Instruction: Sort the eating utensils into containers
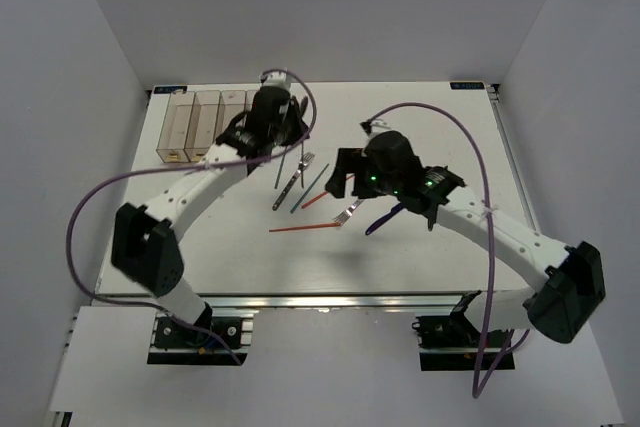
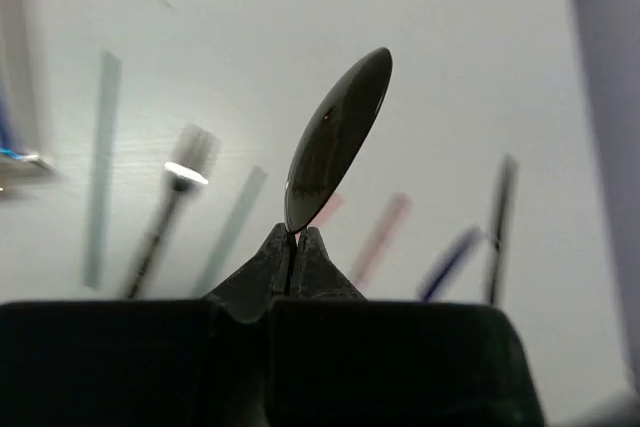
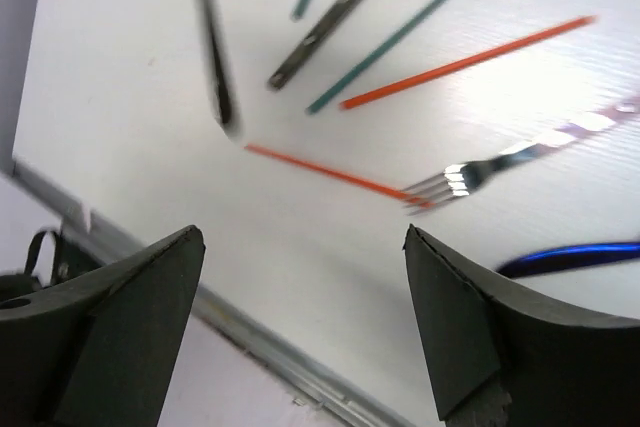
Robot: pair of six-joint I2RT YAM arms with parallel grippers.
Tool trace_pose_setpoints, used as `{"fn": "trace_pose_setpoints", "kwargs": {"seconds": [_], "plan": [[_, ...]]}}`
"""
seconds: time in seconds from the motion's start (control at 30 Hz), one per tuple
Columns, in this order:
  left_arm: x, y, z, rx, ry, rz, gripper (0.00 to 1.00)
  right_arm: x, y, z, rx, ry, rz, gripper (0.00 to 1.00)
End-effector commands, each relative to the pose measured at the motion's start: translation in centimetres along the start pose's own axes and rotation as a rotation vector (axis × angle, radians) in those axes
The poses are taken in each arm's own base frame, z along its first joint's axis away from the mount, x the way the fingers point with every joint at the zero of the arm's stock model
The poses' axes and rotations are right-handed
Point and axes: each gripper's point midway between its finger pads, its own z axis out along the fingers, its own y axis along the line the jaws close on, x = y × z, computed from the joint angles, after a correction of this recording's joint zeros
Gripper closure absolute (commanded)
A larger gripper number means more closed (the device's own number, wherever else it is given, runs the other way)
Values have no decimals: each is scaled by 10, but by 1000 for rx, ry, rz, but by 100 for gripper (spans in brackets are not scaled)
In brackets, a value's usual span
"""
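Observation:
My left gripper [image 2: 295, 237] is shut on the narrow end of a black spoon [image 2: 335, 142], whose bowl sticks up above the table. In the top view the left gripper [image 1: 284, 139] hangs just right of the clear containers [image 1: 195, 125]. My right gripper [image 3: 305, 247] is open with nothing between its fingers [image 3: 150, 292]; it hovers mid-table [image 1: 340, 179]. Below it lie an orange chopstick [image 3: 320, 169], a silver fork [image 3: 520, 157], a second orange chopstick [image 3: 465, 62], a green chopstick [image 3: 400, 32], another fork [image 3: 330, 22] and a dark blue piece [image 3: 570, 257].
The loose utensils are spread between the two arms [image 1: 300, 228]. A blurred dark slim piece [image 3: 212, 47] shows at the upper left of the right wrist view. The table's metal front edge [image 3: 250, 332] runs well clear of the right gripper.

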Motion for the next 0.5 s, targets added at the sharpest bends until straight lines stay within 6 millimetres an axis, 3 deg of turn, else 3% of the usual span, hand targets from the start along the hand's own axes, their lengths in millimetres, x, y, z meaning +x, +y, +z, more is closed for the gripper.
{"fn": "trace_pose_setpoints", "kwargs": {"seconds": [0.0, 0.03, 0.07, 0.1, 0.13, 0.17, 0.27, 0.4, 0.47], "plan": [[-35, 109, 8, -443, 63, 241, 100, -23, -46, -25, 115, -110, 52, 14], [-39, 139, 27, -497, 107, 264, 100, -25, -49, -33, 114, -124, 52, 13], [-73, 135, 32, -482, 50, 266, 100, -21, -55, -34, 125, -120, 40, 14], [-84, 141, 39, -489, 45, 270, 100, -20, -58, -37, 132, -118, 33, 13], [-84, 166, 58, -526, 84, 282, 100, -18, -62, -41, 144, -112, 30, 13], [-120, 157, 61, -505, 17, 289, 100, -14, -67, -42, 157, -100, 14, 13], [-152, 172, 83, -551, -17, 335, 100, 0, -78, -44, 183, -69, -9, 13], [-178, 174, 101, -548, -97, 373, 100, 14, -85, -45, 177, -50, -24, 13], [-177, 176, 107, -518, -98, 360, 100, 18, -87, -44, 173, -46, -21, 13]]}}
